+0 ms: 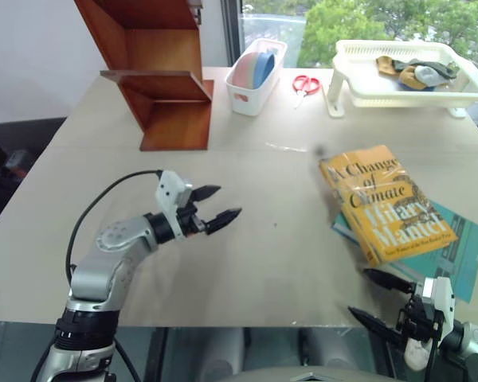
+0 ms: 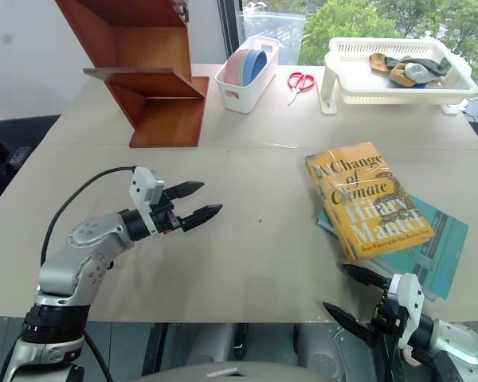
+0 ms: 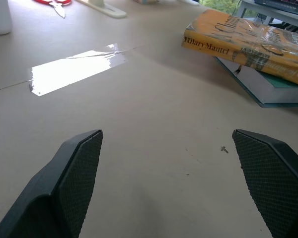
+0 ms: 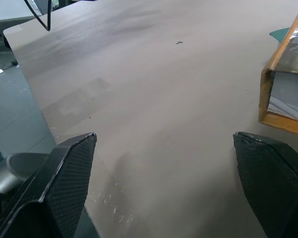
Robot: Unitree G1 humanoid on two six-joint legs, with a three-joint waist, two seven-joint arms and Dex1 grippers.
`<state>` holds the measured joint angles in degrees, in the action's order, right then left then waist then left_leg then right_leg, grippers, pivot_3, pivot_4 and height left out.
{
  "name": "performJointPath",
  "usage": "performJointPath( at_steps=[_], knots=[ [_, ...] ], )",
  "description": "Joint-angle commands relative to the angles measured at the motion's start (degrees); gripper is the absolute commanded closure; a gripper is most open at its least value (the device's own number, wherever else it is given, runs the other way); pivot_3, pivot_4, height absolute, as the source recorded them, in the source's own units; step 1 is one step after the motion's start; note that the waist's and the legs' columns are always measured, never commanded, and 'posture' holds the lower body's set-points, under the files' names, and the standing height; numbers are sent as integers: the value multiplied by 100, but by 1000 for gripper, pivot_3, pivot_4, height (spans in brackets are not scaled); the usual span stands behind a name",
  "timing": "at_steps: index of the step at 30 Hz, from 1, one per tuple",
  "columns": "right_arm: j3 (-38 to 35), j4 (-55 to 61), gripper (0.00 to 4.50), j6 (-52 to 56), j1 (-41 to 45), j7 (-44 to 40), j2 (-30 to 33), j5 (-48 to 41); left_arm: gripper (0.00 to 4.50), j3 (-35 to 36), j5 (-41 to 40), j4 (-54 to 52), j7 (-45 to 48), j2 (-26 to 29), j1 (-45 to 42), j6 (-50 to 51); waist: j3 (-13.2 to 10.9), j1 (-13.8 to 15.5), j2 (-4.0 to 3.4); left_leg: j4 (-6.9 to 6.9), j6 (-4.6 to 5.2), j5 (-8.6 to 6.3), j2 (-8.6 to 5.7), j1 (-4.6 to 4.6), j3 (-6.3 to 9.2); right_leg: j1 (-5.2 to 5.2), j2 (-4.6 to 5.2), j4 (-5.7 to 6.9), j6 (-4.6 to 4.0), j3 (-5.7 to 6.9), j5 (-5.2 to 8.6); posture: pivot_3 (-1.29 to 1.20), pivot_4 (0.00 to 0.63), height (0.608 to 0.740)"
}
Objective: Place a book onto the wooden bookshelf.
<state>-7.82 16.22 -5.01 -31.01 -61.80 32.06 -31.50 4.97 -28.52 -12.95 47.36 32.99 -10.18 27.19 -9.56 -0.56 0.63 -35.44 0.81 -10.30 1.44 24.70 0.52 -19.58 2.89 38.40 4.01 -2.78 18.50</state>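
Squarely on the right half of the beige table (image 1: 247, 263): the book (image 1: 386, 203), yellow-orange, face up, lying askew atop a thinner teal-blue book (image 1: 462, 255) whose corner pokes out toward the table's near right edge. Far off at the back left: the wooden bookshelf (image 1: 163, 76), reddish-brown, shelf boards bare, well apart from both books. Beside it along the back edge: a white bin (image 1: 255, 76) with pink and blue pieces standing inside, then red-handled scissors (image 1: 305, 84) flat on the table, then a white tray (image 1: 406, 76) with crumpled cloth in it. Left gripper (image 1: 220, 205) low over the middle-left of the table, black fingers spread wide, nothing between them, pointing across toward the books; from the left wrist view, open fingertips (image 3: 79, 168) framing bare tabletop, the book's spine farther off. Right gripper (image 1: 378, 298) at the near right edge, just short of the books, likewise gaping and empty; from the right wrist view, a corner of the book close by one fingertip (image 4: 268, 173), not touching.
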Motion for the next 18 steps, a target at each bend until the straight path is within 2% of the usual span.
performJointPath(
  at_steps=[1, 18],
  knots=[
    [-132, 28, 0, -74, -8, -43, 21, -21, 82, 20, 8, -138, 22, 33, 0, -103, 0, 0, 0, 0, 0, 0, 0, 0, 0, 0, 0, 0, 0, 0, 0, 0, 150, 740],
    [-227, -115, 0, -111, 9, -149, 86, -3, 82, -17, -27, -97, 108, -17, 19, -150, 0, 0, 0, 0, 0, 0, 0, 0, -1, 0, 0, 0, 0, 0, 0, 0, 150, 740]
  ],
)
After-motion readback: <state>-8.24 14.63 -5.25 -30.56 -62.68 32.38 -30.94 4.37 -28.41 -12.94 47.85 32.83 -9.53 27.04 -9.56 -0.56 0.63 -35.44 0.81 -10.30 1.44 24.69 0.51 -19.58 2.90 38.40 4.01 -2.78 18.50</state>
